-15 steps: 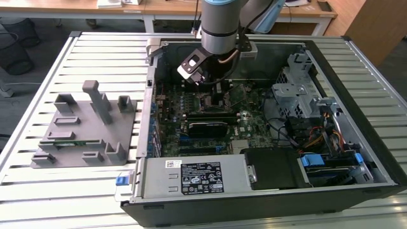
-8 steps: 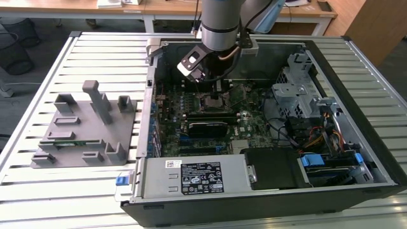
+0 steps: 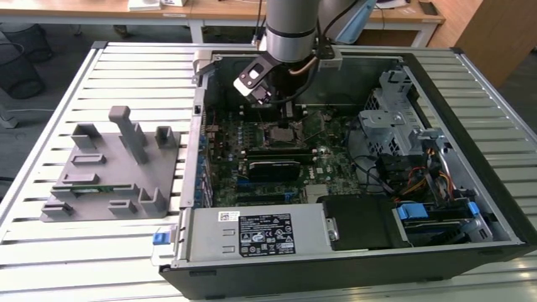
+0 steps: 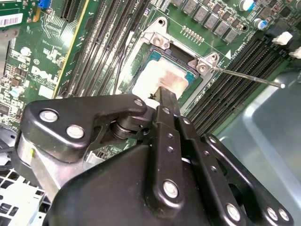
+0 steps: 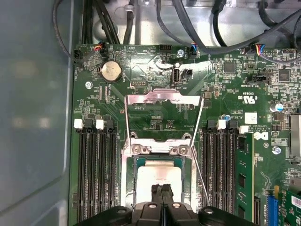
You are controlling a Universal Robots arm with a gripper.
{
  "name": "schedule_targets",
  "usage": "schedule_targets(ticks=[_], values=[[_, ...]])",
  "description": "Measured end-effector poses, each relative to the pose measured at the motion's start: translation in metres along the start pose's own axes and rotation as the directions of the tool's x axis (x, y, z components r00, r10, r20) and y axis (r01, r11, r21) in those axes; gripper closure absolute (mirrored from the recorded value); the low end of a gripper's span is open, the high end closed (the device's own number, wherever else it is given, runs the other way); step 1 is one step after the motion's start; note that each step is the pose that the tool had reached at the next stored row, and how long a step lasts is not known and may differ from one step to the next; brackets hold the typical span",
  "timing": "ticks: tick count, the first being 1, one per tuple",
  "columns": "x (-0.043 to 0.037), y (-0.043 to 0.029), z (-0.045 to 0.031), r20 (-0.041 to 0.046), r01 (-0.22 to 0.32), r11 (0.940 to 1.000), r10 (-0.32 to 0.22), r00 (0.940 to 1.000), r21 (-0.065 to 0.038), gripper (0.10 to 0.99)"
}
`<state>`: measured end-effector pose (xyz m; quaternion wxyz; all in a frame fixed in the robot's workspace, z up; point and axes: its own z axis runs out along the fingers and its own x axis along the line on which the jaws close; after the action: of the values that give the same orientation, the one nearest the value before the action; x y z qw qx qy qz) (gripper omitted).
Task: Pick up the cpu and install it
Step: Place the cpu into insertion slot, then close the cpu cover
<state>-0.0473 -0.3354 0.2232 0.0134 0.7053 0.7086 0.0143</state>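
1. Exterior view: the open case [image 3: 495, 189] lies flat on the slatted table [image 3: 50, 251]. The gripper [image 3: 290, 117] reaches down inside it, right over the socket [image 3: 281, 133], up around 12 o'clock on the board [image 3: 329, 135]. A grey rack [image 3: 109, 170] sits outside the case at its 9 o'clock, with a thin green stick [image 3: 92, 187] lying on it.
2. Second wrist view: the cpu [image 4: 162, 75] is lying flat in the socket [image 4: 157, 40]. It's a small square with a pale silver top, a bit glary, and a thin dark teal rim. The gripper [image 4: 165, 94] has its jaws pressed together with nothing between them. The tip is right at the cpu's top, and I can't tell if it's touching. The thin lever [image 4: 244, 77] sticks out free.
3. First wrist view: the cpu [image 5: 157, 172] shows the same silver square, seated in the socket [image 5: 188, 183] with the metal frame [image 5: 162, 99] flipped open beyond it. The gripper [image 5: 161, 189] is over its middle, jaws together.
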Motion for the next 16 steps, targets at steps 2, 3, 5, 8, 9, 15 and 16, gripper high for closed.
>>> schedule_targets(ticks=[2,3,5,8,9,15,16], values=[[0.0000,0.0001,-0.0013,-0.0001,0.000,1.0000,0.000,1.0000,0.000,0.980],[0.0000,0.0001,-0.0020,0.0000,0.000,1.0000,0.000,1.0000,0.000,0.980],[0.0000,0.0002,-0.0037,0.0000,0.000,1.0000,0.000,1.0000,0.000,0.980],[0.0000,0.0003,-0.0075,-0.0001,0.000,1.0000,0.000,1.0000,0.000,0.980],[0.0000,0.0004,-0.0090,-0.0001,0.000,1.0000,0.000,1.0000,0.000,0.980],[0.0000,0.0007,-0.0184,0.0000,0.000,1.0000,0.000,1.0000,0.000,0.980],[0.0000,0.0008,-0.0195,-0.0001,0.000,1.0000,0.000,1.0000,0.000,0.980]])
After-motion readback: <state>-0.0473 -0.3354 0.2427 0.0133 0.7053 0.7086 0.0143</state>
